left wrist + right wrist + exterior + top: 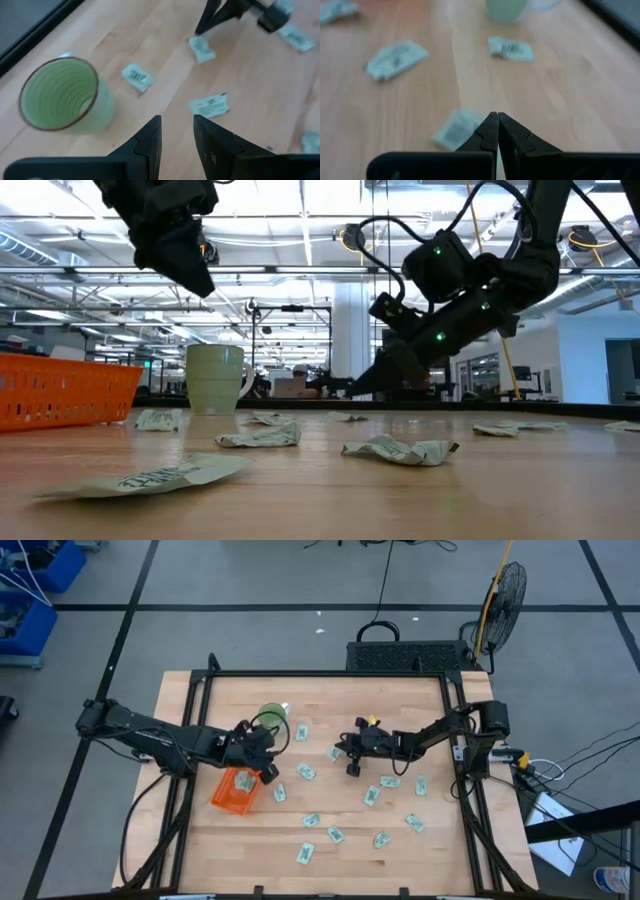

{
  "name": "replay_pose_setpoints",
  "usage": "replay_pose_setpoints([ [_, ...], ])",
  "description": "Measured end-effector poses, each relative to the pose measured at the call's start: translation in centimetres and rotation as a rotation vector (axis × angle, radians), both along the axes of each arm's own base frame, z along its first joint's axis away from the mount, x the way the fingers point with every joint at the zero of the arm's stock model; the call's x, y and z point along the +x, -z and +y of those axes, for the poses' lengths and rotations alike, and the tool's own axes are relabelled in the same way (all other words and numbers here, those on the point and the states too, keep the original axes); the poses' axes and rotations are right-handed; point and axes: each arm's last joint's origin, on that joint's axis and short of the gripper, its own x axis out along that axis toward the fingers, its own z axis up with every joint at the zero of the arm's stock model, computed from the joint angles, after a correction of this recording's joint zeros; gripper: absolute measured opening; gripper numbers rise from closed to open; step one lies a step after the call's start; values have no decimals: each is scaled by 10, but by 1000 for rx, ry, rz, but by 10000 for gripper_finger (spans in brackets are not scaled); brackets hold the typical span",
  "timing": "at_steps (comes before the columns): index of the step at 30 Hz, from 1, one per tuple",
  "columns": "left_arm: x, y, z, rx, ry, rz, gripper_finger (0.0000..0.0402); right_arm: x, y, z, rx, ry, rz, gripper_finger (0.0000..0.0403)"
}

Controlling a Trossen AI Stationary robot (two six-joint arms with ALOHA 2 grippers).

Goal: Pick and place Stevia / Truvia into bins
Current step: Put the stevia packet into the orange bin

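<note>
Nearby, a green cup (272,715) stands beside the orange bin (234,791); right tool (497,131) shut and empty; left tool (176,132) spread.

1. You had the orange bin (236,792) at the table's left-centre, low-walled and turned at a slant to the table edges, with a few packets (241,781) lying inside.
2. You had the other Stevia packets (372,796), small, flat, white with green print, lying scattered over the table's middle and right.
3. Several of your packets looked crumpled (398,450) in the low view, and one lay flat nearest the camera (150,476).
</note>
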Motion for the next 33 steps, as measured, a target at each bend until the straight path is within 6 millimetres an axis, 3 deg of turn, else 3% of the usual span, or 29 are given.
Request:
replay_pose_setpoints([
  [5,6,1,-2,-21,38,-27,120,1,0,3,129,-39,-29,19],
  [15,7,0,0,-4,65,-17,120,0,8,4,59,-57,34,139],
  [19,7,0,0,-2,67,-17,120,-4,13,3,38,-48,99,165],
  [26,7,0,0,0,70,-17,120,-6,16,4,69,-30,144,147],
  [33,7,0,0,0,70,-18,120,-7,16,1,78,-21,138,60],
])
